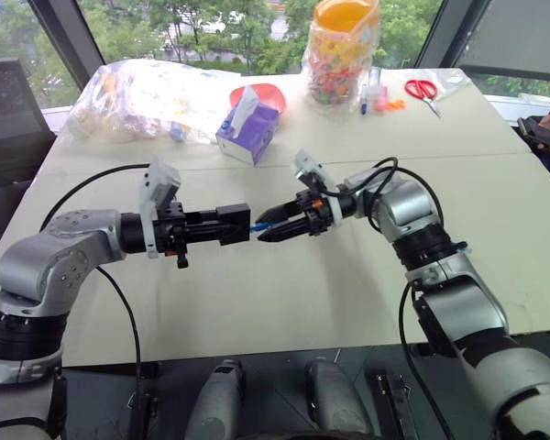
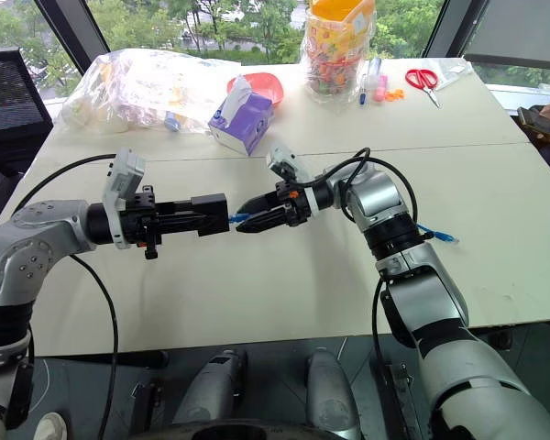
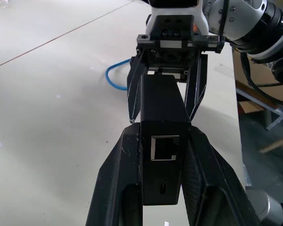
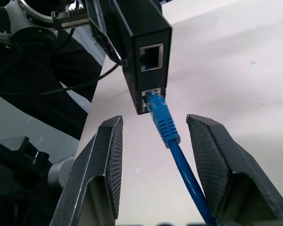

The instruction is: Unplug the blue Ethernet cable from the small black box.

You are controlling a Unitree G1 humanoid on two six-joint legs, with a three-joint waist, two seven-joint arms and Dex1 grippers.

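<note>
L gripper (image 1: 222, 225) clamped on small black box (image 4: 144, 44); R gripper (image 4: 153, 155) fingers apart round blue Ethernet cable (image 4: 172, 148), plug tip at port, seating unclear.

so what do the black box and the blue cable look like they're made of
The small black box looks like hard matte plastic: flat faces, crisp edges, dull sheen, moulded port openings. The blue Ethernet cable seems rubbery plastic: smooth jacket, ribbed flexible boot behind the plug. The plug tip itself sits in the port, too hidden to judge.
</note>
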